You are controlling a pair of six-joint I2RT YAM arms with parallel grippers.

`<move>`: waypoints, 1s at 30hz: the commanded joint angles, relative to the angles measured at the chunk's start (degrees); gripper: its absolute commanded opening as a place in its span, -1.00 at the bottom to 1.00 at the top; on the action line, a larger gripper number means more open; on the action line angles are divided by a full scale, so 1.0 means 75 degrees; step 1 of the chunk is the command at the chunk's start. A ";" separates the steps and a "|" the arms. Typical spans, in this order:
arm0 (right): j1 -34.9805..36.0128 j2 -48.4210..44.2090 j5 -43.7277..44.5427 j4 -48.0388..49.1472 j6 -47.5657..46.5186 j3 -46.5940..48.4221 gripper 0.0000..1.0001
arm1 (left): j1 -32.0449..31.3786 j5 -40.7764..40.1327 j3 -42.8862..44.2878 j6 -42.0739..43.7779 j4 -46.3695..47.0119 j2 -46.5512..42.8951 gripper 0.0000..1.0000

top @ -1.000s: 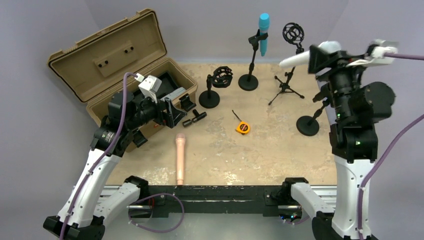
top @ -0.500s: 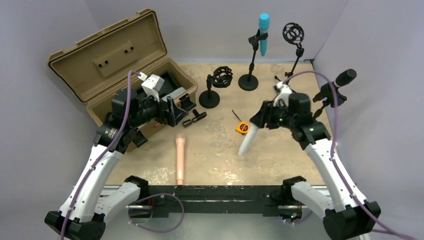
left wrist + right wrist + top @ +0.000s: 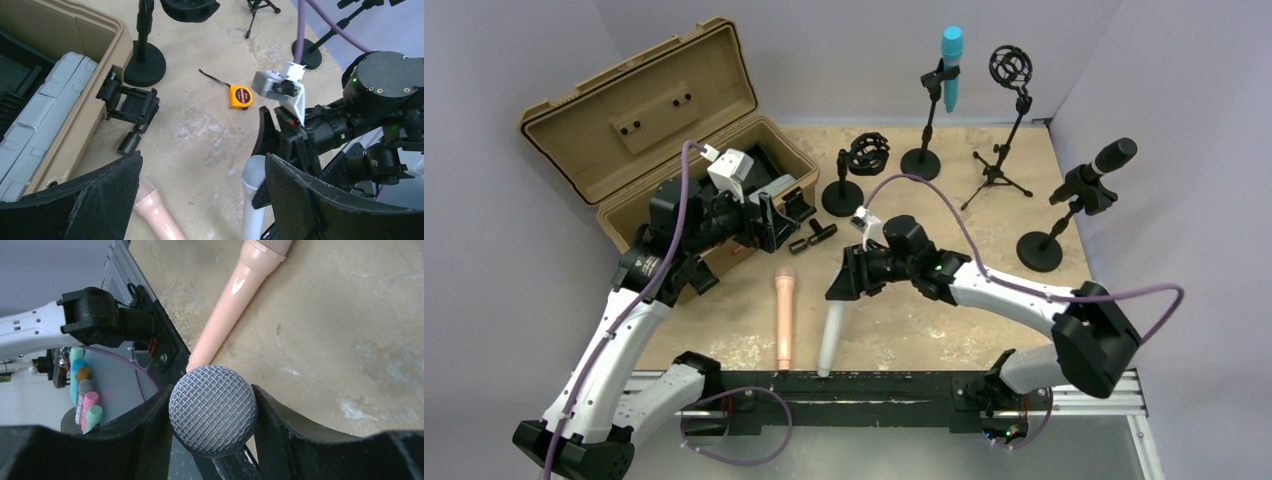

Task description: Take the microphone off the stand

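Clenching mesh head of white microphone (image 3: 830,340), right end effector (image 3: 842,290) holds it with tail near front edge of bench (image 3: 904,330), just beside pink microphone (image 3: 783,318). Left end effector (image 3: 782,218) released, beside open case (image 3: 624,120).

No writing can be read in any view. The tape measure (image 3: 241,96), lying on the table (image 3: 210,65) to the right of the case (image 3: 75,75), has a small dark label on its yellow side. The marks on it are too small and blurred to make out.
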 commanded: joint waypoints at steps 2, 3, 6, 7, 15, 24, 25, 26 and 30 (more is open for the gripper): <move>0.0168 0.0893 0.0187 0.2330 0.0784 0.0535 -1.00 | -0.0118 -0.0226 0.0131 0.0173 0.0060 -0.0013 0.79; 0.0166 0.1096 0.0229 0.2525 0.0820 0.0576 -1.00 | -0.0142 -0.0253 0.0137 0.0189 0.0039 -0.0023 0.79; 0.0170 0.1860 0.0773 0.2368 0.0563 0.1015 -1.00 | -0.0181 -0.0346 0.0150 0.0227 0.0011 -0.0044 0.79; 0.0166 0.2093 0.0877 0.2327 0.0461 0.1149 -1.00 | -0.0192 -0.0362 0.0151 0.0232 -0.0003 -0.0044 0.79; 0.0180 0.3307 0.1439 0.3182 0.0910 0.1453 -1.00 | -0.0292 -0.0418 0.0162 0.0244 -0.0024 -0.0035 0.79; 0.0338 0.4125 0.1978 0.3842 0.1936 0.1440 -0.87 | -0.0415 -0.0538 0.0185 0.0297 -0.0092 0.0003 0.79; 0.0435 0.4122 0.2120 0.3885 0.2001 0.1410 -0.81 | -0.0423 -0.0550 0.0186 0.0298 -0.0098 0.0014 0.79; 0.0505 0.4110 0.2270 0.3935 0.2073 0.1366 -0.74 | -0.0427 -0.0556 0.0185 0.0298 -0.0109 0.0023 0.79; 0.0632 0.4025 0.2603 0.4199 0.2291 0.1130 -0.34 | -0.0437 -0.0523 0.0242 0.0310 -0.0168 0.0093 0.79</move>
